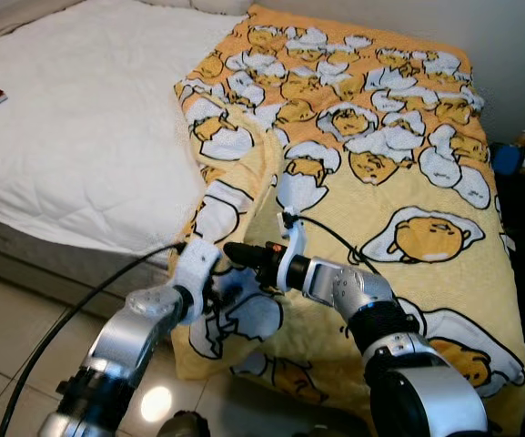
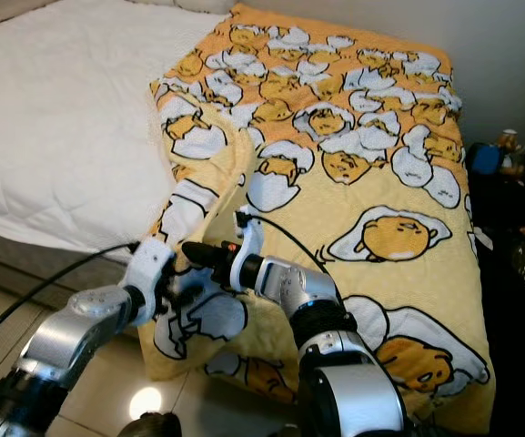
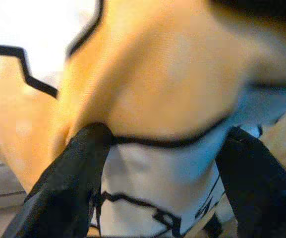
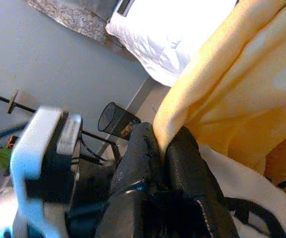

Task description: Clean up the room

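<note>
While the blanket lies rumpled across the right of the bed, its corner hanging off the foot, the right gripper pinches that edge and the left gripper spreads around it, so tidying looks barely begun.

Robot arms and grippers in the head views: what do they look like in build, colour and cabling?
Both arms are silver metal with black joint sections. The left gripper sits behind a white wrist housing, with a black cable trailing back along the forearm. The right gripper has long black fingers, a white ring-shaped bracket at the wrist and a thin black cable looping above it. Its fingers look matte and textured.
</note>
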### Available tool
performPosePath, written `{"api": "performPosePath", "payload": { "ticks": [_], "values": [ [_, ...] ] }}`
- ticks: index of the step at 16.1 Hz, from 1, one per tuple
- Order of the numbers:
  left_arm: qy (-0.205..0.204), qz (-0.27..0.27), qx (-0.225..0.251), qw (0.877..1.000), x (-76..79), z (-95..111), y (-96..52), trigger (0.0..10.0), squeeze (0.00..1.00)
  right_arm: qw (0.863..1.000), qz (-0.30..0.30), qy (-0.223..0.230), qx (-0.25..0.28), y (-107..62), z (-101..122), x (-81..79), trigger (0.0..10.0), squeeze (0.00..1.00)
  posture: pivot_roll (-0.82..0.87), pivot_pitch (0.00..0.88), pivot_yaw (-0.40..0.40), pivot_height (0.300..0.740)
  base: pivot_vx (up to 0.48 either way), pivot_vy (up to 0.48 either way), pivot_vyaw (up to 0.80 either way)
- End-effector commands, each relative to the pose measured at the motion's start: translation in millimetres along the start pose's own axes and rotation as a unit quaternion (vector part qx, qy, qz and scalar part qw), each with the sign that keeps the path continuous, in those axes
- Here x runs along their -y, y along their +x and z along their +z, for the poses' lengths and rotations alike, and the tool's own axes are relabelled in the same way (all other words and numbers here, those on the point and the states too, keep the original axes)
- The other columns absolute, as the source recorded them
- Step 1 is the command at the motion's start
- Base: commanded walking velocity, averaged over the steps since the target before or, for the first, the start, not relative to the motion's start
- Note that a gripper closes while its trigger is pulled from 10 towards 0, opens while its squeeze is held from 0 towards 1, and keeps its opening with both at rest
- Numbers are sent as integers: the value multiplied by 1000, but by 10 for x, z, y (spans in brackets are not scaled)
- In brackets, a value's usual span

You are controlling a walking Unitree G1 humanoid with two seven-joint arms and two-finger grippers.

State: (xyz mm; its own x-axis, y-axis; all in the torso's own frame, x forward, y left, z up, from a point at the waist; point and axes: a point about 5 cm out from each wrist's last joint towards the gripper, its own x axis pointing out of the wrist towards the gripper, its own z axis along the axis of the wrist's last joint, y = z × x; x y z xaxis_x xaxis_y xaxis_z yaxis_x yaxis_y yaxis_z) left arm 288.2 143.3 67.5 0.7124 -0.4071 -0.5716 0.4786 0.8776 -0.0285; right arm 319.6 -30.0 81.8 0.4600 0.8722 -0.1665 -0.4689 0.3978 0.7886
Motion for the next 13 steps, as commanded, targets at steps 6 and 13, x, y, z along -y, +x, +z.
{"api": "performPosePath", "payload": {
  "ticks": [6,13],
  "values": [
    [-14,-22,23,999,-3,47,35,0,0,1000,7,12,9,-43,-21,5,0,0,-99,83,-28,740,0,0,0],
    [-18,-52,23,998,10,42,25,0,0,1000,3,9,11,-45,-19,8,0,0,-99,78,-16,740,0,0,0]
  ]
}}
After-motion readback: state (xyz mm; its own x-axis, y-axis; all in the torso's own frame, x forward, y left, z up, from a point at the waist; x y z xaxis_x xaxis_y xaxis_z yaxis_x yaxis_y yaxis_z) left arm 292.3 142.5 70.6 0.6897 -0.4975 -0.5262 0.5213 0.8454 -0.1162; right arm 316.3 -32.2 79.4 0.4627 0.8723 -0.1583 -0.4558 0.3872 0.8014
